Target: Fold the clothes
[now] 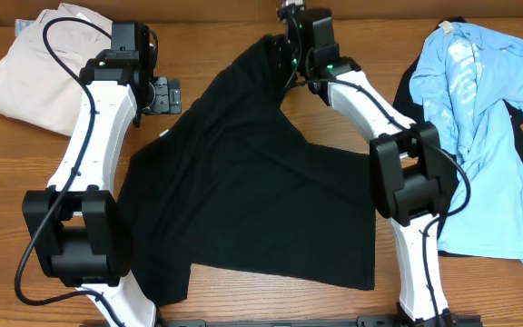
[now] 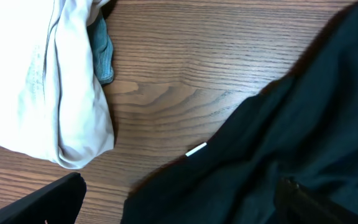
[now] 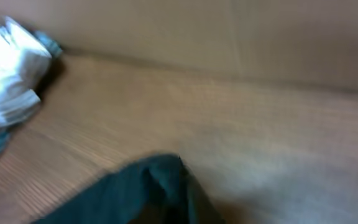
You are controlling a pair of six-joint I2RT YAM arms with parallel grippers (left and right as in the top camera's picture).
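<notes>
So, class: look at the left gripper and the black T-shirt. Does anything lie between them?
Nothing visible does. The left gripper hangs at the left edge of the black T-shirt, with only bare table beside it. The beige trousers lie on the gripper's other side, away from the shirt.

A brown wood-grain tabletop (image 1: 207, 36) carries a pair of beige folded cotton trousers (image 1: 39, 64) at its far left corner. In the left wrist view a small bluish-green piece of cloth (image 2: 102, 53) pokes out from under them. A plain tan wall (image 3: 229, 37) rises behind the table.
</notes>
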